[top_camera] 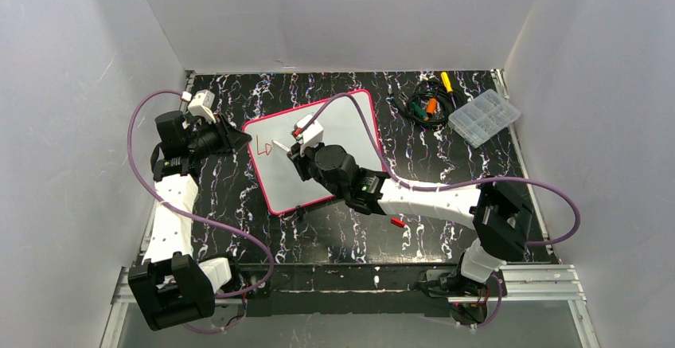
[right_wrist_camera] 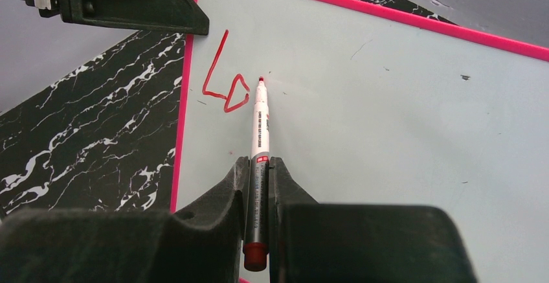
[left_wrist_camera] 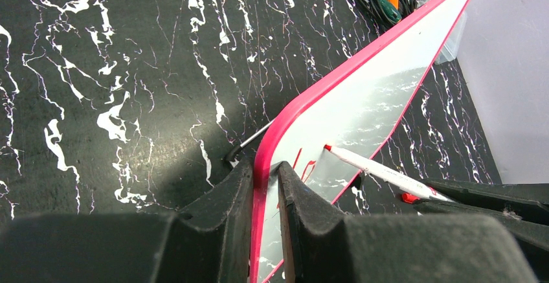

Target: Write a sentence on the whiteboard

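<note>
The whiteboard point(top_camera: 334, 137) with its pink-red rim lies tilted on the black marbled table. My left gripper point(top_camera: 237, 141) is shut on its left rim point(left_wrist_camera: 264, 166). My right gripper point(top_camera: 296, 150) is shut on a white marker with a red tip point(right_wrist_camera: 260, 111), also seen in the top view point(top_camera: 281, 144). The tip sits on the board just right of the red writing point(right_wrist_camera: 223, 82), which reads "Lo" near the board's upper left corner. The writing shows in the top view point(top_camera: 263, 147) and the left wrist view point(left_wrist_camera: 303, 166). The rest of the board point(right_wrist_camera: 401, 121) is blank.
A red marker cap point(top_camera: 397, 222) lies on the table under my right forearm. A clear plastic compartment box point(top_camera: 484, 117) and a tangle of cables with small tools point(top_camera: 426, 103) sit at the back right. White walls enclose the table.
</note>
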